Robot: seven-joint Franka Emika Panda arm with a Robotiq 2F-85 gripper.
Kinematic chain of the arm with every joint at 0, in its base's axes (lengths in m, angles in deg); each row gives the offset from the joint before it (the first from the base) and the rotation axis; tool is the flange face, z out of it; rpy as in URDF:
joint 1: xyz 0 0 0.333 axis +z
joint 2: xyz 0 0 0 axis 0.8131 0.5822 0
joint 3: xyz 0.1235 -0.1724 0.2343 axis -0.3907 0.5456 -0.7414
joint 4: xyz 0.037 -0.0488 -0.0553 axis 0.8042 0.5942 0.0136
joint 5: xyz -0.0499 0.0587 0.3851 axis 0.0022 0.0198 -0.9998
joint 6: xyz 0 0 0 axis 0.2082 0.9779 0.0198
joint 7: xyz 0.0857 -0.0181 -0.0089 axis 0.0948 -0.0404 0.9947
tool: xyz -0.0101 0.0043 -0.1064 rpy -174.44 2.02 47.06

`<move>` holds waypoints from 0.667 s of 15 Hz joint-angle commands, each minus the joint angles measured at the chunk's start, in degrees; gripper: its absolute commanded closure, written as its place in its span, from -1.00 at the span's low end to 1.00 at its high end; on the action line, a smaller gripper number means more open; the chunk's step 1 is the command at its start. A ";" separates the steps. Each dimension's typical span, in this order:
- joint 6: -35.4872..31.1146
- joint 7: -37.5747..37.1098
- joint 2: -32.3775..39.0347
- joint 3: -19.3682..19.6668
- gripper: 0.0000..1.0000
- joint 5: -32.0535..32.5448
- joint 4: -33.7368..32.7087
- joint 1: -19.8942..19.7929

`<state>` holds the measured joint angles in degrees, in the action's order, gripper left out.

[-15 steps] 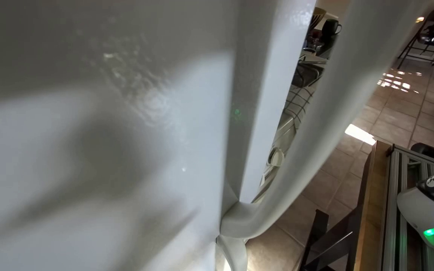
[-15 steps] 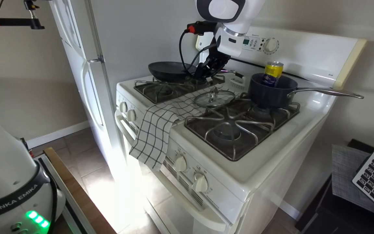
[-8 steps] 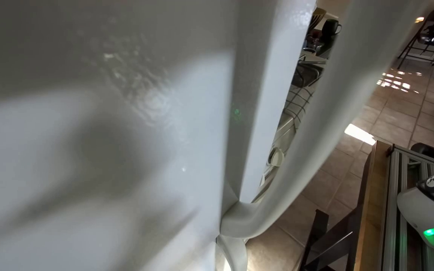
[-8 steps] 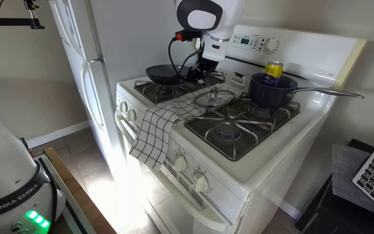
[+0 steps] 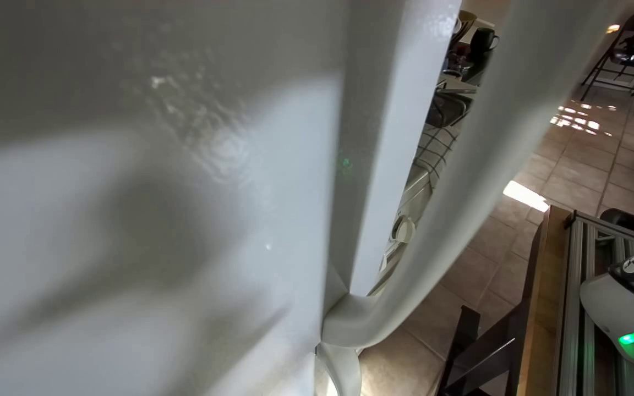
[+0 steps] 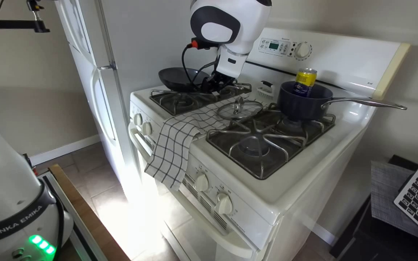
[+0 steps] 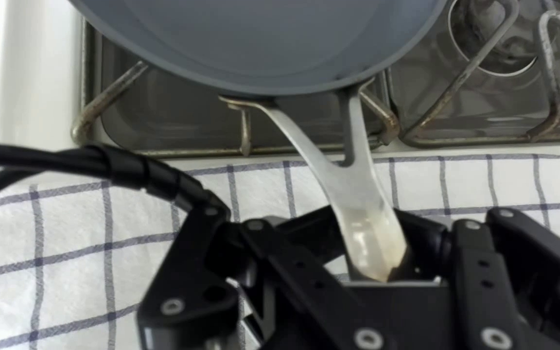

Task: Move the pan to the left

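Wrist view has the claw [image 7: 372, 232] clamped on the handle [image 7: 355, 192] of the pan [image 7: 265, 43], which is over a grate [image 7: 111, 95], contact unclear, so moving it left well likely means a firm pinch, no tilt, and a gentle stop short of the fridge [image 6: 136, 43] seen in an exterior view

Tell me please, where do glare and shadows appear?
In an exterior view, shadows and mottled glare on the white refrigerator door; in an exterior view, washed-out light on the brown tiled floor; in the wrist view, shiny highlights on the silver metal pan handle.
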<state>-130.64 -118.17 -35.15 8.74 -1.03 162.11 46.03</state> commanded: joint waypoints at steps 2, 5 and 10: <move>-3.20 -0.59 -2.94 -0.02 1.00 -3.49 3.21 0.59; -5.05 -0.80 -2.98 -0.21 1.00 -3.03 3.91 0.98; -7.00 -1.00 -2.94 -0.84 1.00 -2.56 4.46 1.94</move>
<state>-135.78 -118.17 -35.40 8.38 -2.00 164.60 47.06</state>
